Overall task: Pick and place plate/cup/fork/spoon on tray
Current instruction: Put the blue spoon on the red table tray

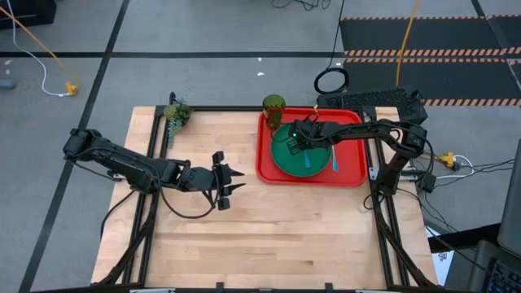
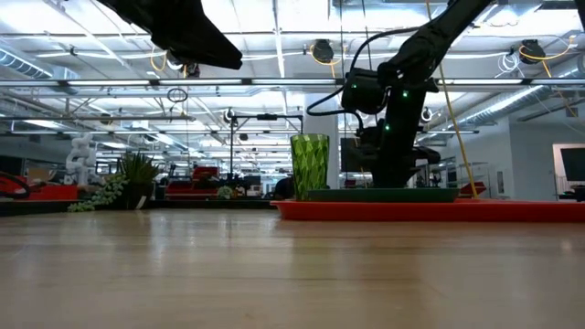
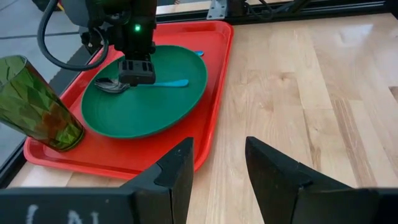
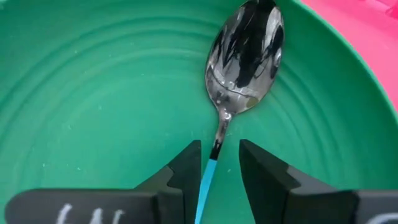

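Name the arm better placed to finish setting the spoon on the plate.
Right. Its gripper already straddles the spoon handle over the plate. The left gripper hangs over bare table, away from the tray.

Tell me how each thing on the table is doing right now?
plate: flat on the tray.
spoon: lying on the plate, handle between the right gripper's fingers.
cup: upright at the tray's corner.
tray: on the table.
left gripper: open, empty.
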You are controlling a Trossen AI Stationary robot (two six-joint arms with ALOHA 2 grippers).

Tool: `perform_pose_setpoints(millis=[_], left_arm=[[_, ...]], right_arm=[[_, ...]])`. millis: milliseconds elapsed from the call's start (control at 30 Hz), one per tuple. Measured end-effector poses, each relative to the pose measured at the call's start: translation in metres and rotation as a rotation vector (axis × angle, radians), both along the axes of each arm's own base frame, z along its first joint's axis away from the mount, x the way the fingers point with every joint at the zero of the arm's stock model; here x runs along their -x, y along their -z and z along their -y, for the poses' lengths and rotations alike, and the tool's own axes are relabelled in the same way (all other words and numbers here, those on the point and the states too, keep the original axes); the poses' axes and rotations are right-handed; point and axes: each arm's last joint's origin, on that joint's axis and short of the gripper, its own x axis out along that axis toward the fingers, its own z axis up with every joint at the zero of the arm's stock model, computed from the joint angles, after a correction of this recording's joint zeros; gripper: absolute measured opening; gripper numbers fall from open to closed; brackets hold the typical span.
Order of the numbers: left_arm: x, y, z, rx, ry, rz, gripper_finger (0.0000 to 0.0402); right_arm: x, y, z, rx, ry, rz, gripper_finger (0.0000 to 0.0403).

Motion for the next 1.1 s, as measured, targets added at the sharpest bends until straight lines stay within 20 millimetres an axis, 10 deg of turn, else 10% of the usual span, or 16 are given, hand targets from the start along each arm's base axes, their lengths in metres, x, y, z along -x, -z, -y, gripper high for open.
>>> perform_pose_setpoints(millis=[733, 1100], left_arm=[[0.000, 0.000, 0.000, -0.001, 0.000, 0.000, 0.0147], [0.000, 0.000, 0.000, -0.002, 0.001, -0.001, 0.0147]], right_arm=[[0.008, 0.021, -0.005, 0.033, -0.003, 0.055, 0.0026], [0.012, 0.000, -0.008, 0.081, -0.009, 0.091, 0.0003]])
